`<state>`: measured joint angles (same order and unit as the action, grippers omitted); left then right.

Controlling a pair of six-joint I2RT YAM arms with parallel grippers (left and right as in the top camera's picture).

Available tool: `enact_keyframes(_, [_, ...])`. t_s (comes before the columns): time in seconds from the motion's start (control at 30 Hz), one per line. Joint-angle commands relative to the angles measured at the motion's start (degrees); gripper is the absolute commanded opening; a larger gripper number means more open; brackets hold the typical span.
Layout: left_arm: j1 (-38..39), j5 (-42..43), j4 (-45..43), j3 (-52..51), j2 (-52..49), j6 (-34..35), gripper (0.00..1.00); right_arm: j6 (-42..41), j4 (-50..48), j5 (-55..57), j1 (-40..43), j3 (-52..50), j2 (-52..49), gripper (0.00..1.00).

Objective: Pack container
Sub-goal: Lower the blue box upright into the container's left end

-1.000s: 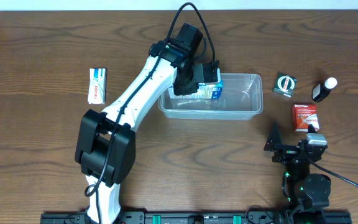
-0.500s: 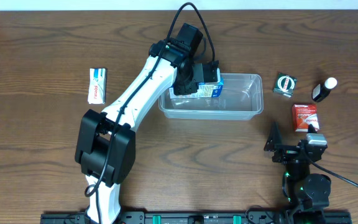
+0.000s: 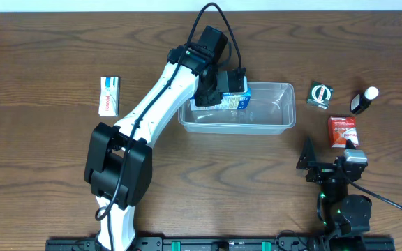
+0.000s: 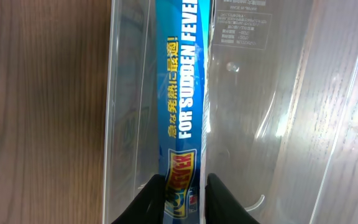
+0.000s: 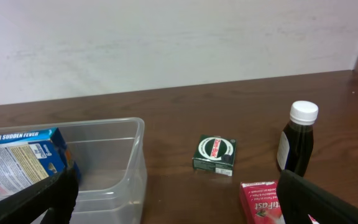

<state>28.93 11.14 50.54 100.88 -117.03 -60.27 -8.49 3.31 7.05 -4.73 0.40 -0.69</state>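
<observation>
Far left: a flat white cardboard box with red print lies alone on the brown wooden counter, well apart from everything else.
Left arm: I have the white-and-black left arm stretched up and across to the left end of the tub.
Left fingers: the left fingers are clamped on the narrow edge of a blue cardboard box lettered "FOR SUDDEN FEVER", one finger on each side.
Blue box: it stands on edge inside the tub, along the wall at the left end. I cannot tell whether it touches the floor.
Container: the clear plastic rectangular container with rounded corners sits flat on the counter, a little right of centre.
Right of it: a small green-and-black square box lies near the tub. Further right stands an upright dark bottle with a white cap. A red cardboard box lies flat, nearer me than those two.
Right fingers: the right fingers are spread wide and hold nothing. They are raised well above the counter, just beside the red box.
</observation>
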Motion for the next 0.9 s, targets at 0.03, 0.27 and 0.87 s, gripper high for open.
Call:
enact_keyframes(0.03, [-0.2,-0.3,0.1,0.2,0.2,-0.5,0.23,0.6,0.2,-0.2,0.7,-0.1,0.4,0.99])
enact_keyframes(0.27, [-0.2,-0.3,0.1,0.0,0.2,-0.5,0.24,0.6,0.2,-0.2,0.7,-0.1,0.4,0.99])
enact_keyframes(0.87, [-0.2,-0.3,-0.4,-0.9,0.2,-0.5,0.39,0.6,0.2,-0.2,0.7,-0.1,0.4,0.99])
